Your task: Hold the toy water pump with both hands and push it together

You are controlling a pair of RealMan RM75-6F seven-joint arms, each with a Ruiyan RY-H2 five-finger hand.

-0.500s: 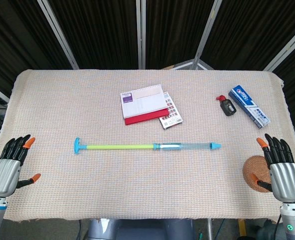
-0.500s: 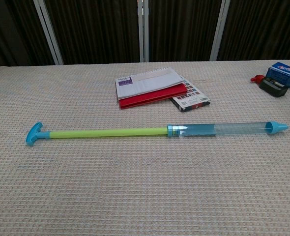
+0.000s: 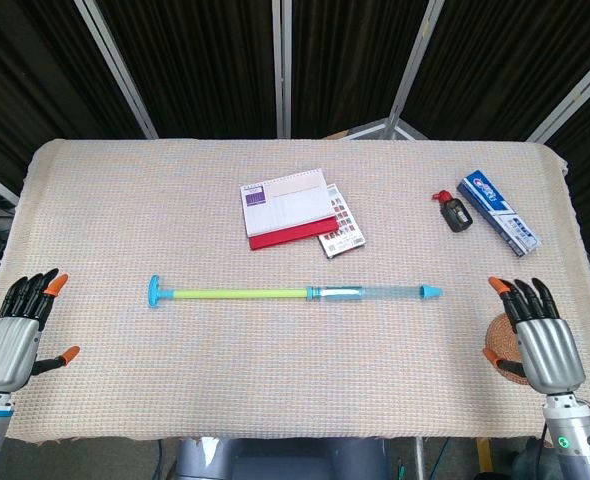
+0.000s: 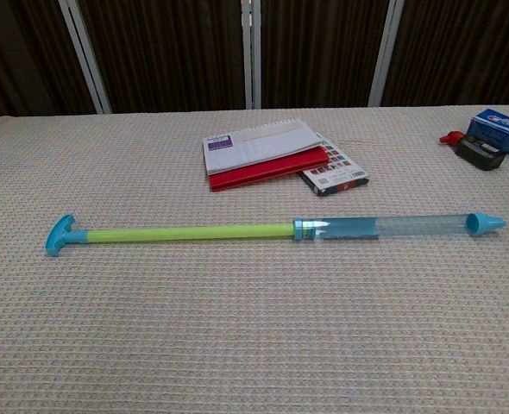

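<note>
The toy water pump (image 3: 295, 293) lies flat across the middle of the table, fully pulled out: blue T-handle (image 3: 154, 292) at the left, yellow-green rod, clear blue barrel and nozzle tip (image 3: 431, 292) at the right. The chest view shows the same pump (image 4: 272, 230) with no hand near it. My left hand (image 3: 13, 335) hovers at the table's front left corner, fingers spread, holding nothing, well left of the handle. My right hand (image 3: 538, 338) is at the front right, fingers apart and empty, to the right of the nozzle.
A stack of notebooks (image 3: 293, 209) lies behind the pump. A small black bottle with a red cap (image 3: 455, 212) and a blue box (image 3: 498, 211) sit at the back right. A woven coaster (image 3: 503, 345) lies under my right hand.
My right hand has shifted left and slightly toward the pump, now covering more of the woven coaster. The left hand has barely moved. The pump has not moved.
</note>
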